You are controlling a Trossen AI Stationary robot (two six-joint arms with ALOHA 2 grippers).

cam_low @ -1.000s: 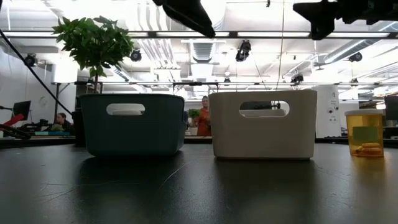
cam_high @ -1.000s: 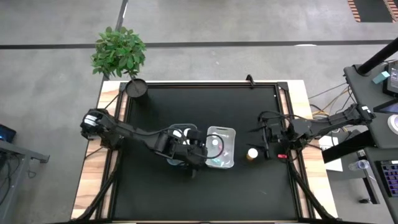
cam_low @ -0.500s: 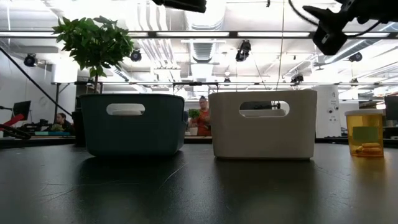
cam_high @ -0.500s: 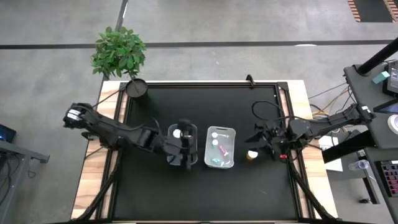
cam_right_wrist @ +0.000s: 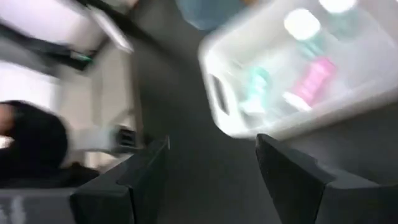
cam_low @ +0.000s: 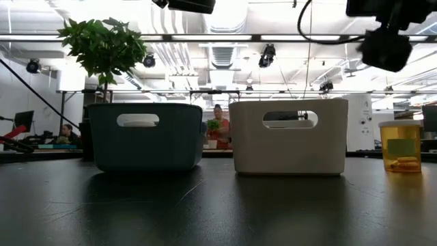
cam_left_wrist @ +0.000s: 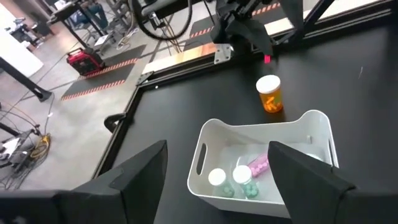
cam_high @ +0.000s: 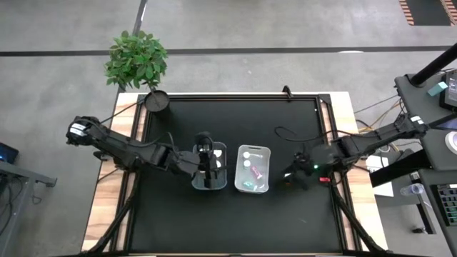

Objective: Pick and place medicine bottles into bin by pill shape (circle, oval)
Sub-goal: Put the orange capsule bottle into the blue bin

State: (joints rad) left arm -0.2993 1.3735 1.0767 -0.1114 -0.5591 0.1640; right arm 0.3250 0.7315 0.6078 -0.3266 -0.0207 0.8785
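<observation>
An orange medicine bottle [cam_low: 401, 145] with a white cap stands upright on the black table right of the white bin; it also shows in the left wrist view [cam_left_wrist: 270, 94]. The white bin [cam_high: 265, 151] holds a pink bottle [cam_left_wrist: 258, 165], a teal bottle [cam_left_wrist: 244, 176] and two white-capped ones [cam_left_wrist: 216, 177]. My right gripper [cam_high: 294, 175] is open, above the orange bottle, which it hides in the high view. My left gripper [cam_high: 205, 153] is open and empty above the blue bin [cam_high: 221, 182].
The blue bin [cam_low: 145, 135] and the white bin [cam_low: 287, 137] stand side by side at the table's middle. A black plant pot [cam_high: 157, 101] with a green plant stands at the far left corner. People show in the room beyond the table.
My left gripper has gone from the white bin's left side toward the table's left and far edges, over the blue bin. My right gripper has gone down and toward the near edge, over the orange bottle. The bottle has kept still.
</observation>
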